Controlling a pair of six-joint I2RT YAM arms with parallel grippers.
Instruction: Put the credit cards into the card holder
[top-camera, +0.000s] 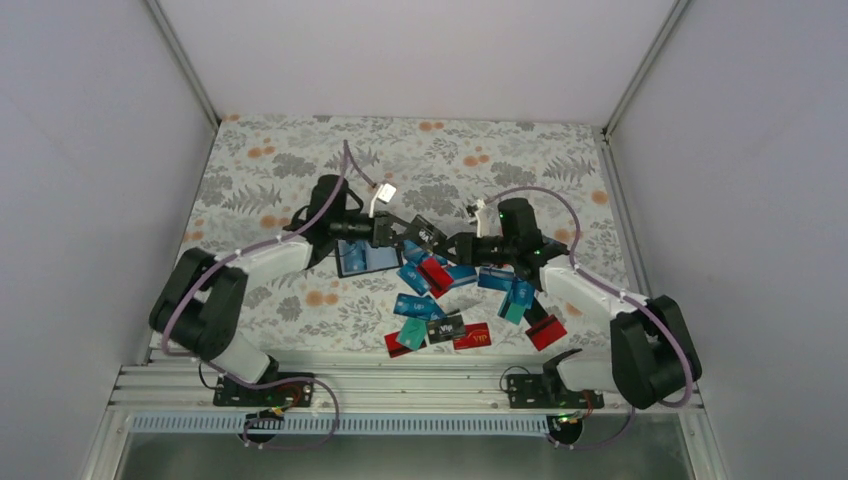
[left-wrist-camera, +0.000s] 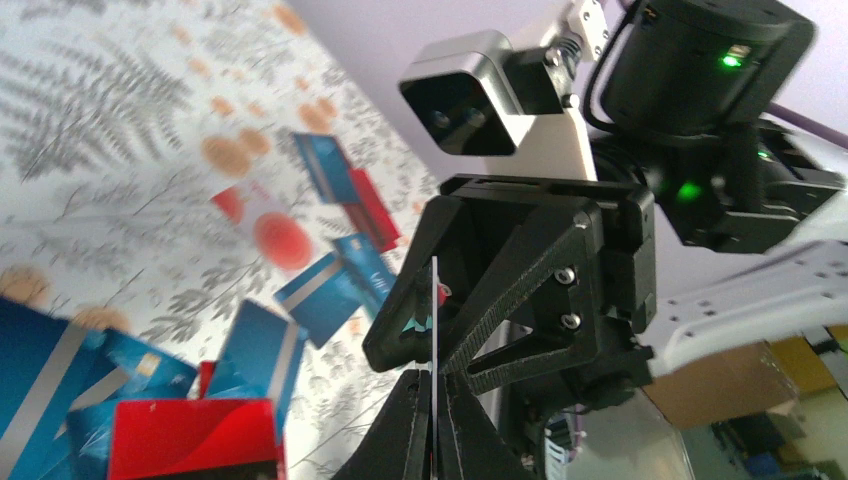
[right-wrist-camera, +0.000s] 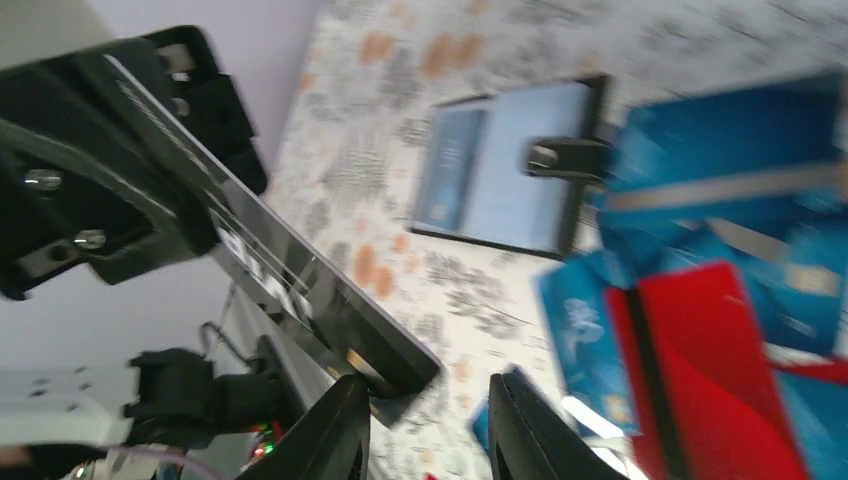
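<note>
The left gripper (left-wrist-camera: 435, 405) is closed tight on one dark card (left-wrist-camera: 435, 310), held on edge in the air over the middle of the table (top-camera: 280, 170), probably to get a better hold; the right gripper (right-wrist-camera: 430, 425) stands partly open around its other end, not pinching; the card holder (top-camera: 362, 258) lies open just beside the left gripper; the other cards (top-camera: 440, 300) lie nearer the near edge.

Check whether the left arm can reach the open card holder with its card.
Probably yes: the card holder lies open close below the left end effector, shut on the credit card; the right end effector stands open.
</note>
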